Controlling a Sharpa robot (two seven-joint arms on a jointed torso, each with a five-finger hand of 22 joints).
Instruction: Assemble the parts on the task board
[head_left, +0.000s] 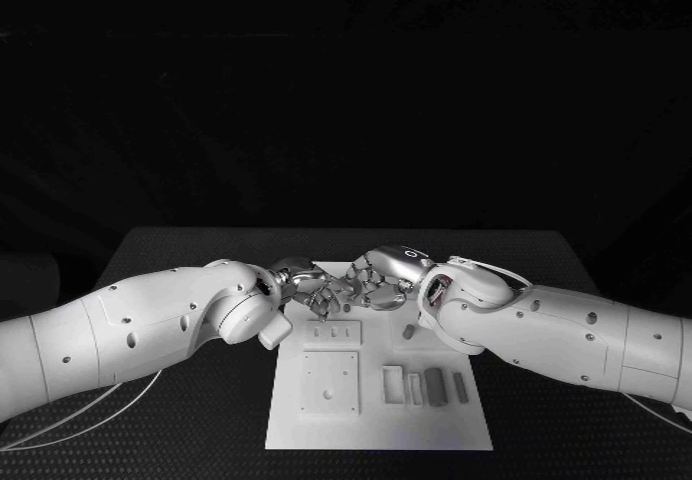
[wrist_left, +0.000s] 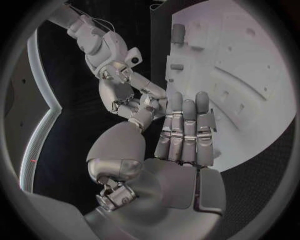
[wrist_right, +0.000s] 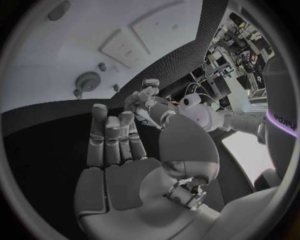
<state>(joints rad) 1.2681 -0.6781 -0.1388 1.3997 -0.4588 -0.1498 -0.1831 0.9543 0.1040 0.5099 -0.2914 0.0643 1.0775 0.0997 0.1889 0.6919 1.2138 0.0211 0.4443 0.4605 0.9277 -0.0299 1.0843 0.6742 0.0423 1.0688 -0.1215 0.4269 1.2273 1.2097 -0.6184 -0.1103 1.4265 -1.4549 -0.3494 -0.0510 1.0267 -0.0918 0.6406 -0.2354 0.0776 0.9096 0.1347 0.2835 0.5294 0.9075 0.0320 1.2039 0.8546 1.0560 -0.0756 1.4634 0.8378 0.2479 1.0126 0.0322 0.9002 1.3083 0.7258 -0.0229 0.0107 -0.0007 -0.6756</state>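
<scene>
Several small grey parts (head_left: 426, 384) lay in a row on the near right of the white task board (head_left: 378, 425), which sat in the middle of the black table (head_left: 173, 260); they were upright-looking bars of differing widths, set close beside one another. To their left a raised square plate (head_left: 329, 381) with small holes lay on the board, and farther back a smaller plate (head_left: 335, 332) had a few short slots. Over the board's far edge the left hand (head_left: 306, 281) and the right hand (head_left: 389, 277) met, fingertips close together, covering that end of the board. In the left wrist view the left hand (wrist_left: 185, 135) had its fingers straight and side by side with nothing in them, and the right hand (wrist_right: 115, 145) in its own wrist view looked the same, palm bare. Whether the two hands actually touched, or pinched anything small between them, could not be made out.
</scene>
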